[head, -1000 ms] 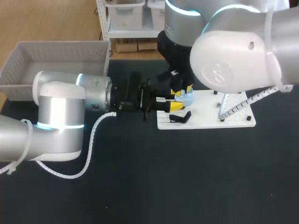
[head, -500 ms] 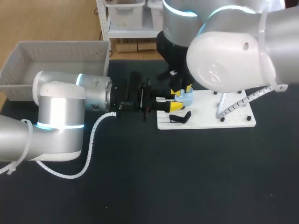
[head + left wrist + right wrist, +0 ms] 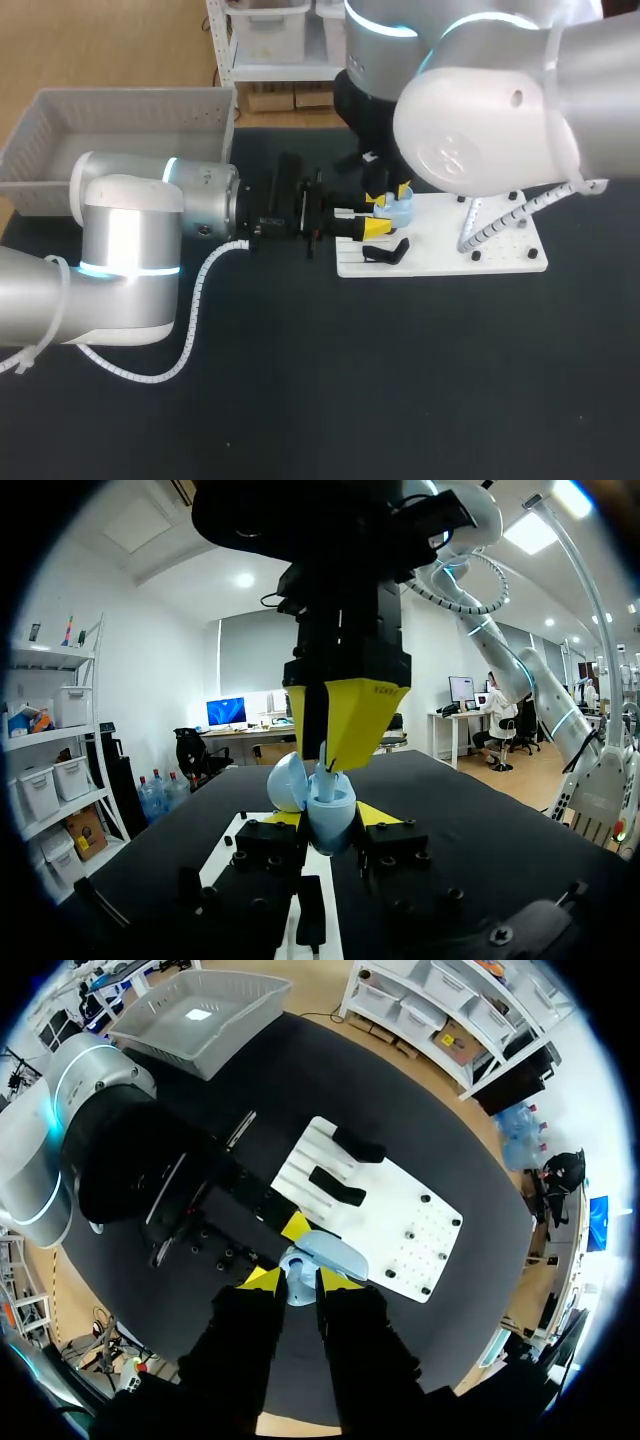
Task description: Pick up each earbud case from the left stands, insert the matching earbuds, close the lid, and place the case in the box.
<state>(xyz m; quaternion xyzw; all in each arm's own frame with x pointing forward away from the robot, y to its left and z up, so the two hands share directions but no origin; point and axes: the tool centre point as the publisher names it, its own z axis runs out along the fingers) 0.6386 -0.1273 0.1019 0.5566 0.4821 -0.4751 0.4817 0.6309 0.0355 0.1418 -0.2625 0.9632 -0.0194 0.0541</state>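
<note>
The task looked mid-insertion to me. The left gripper clamped the pale blue earbud case over the white board, its lid open. The right gripper, pinching what looked like an earbud, stood at its mouth. Closing and boxing were not yet done, and the box far left showed no case. I could read no print.

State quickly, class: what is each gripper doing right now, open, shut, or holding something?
Left gripper: shut on the light blue earbud case.
Right gripper: over the case; holding something.
</note>
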